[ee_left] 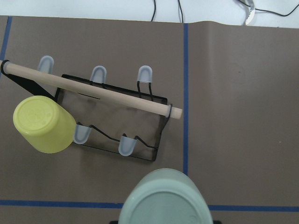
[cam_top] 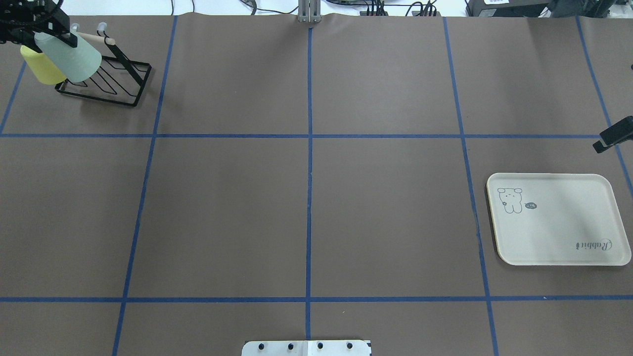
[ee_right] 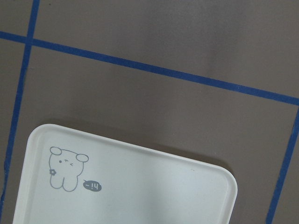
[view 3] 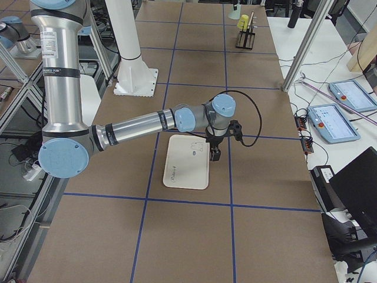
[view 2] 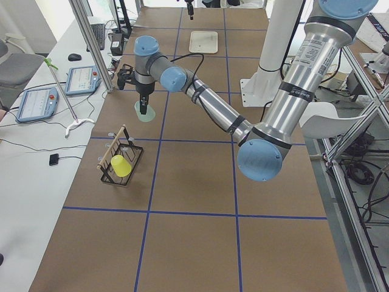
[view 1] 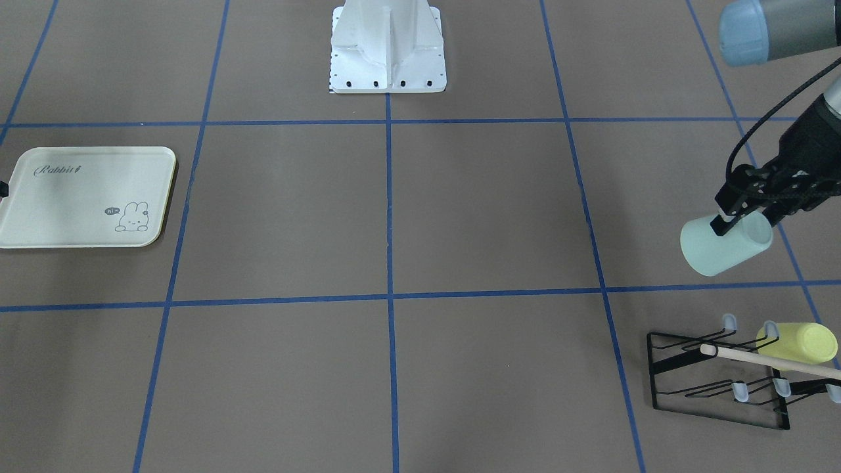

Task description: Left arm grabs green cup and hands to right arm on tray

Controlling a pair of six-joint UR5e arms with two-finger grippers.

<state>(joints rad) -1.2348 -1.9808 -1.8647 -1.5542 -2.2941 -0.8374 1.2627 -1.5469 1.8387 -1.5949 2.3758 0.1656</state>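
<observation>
My left gripper [view 1: 742,211] is closed around the sides of the pale mint-green cup [view 1: 721,248] and holds it tilted above the table, near the rack. The cup also shows in the overhead view [cam_top: 70,58], the left side view [view 2: 144,114], and bottom-up in the left wrist view [ee_left: 163,201]. The cream tray [view 1: 66,223] lies flat on the opposite side of the table [cam_top: 559,237] with nothing on it. My right gripper [cam_top: 612,135] hovers just beyond the tray's far edge [view 3: 213,154]. Only part of it shows, so I cannot tell whether it is open or shut. The right wrist view shows the tray [ee_right: 140,191] from above.
A black wire rack [view 1: 716,389] with a wooden rod stands near the left arm. A yellow-green cup [view 1: 798,341] hangs on it, also seen in the left wrist view [ee_left: 44,123]. The white robot base [view 1: 387,52] stands mid-table. Blue tape lines grid the brown tabletop.
</observation>
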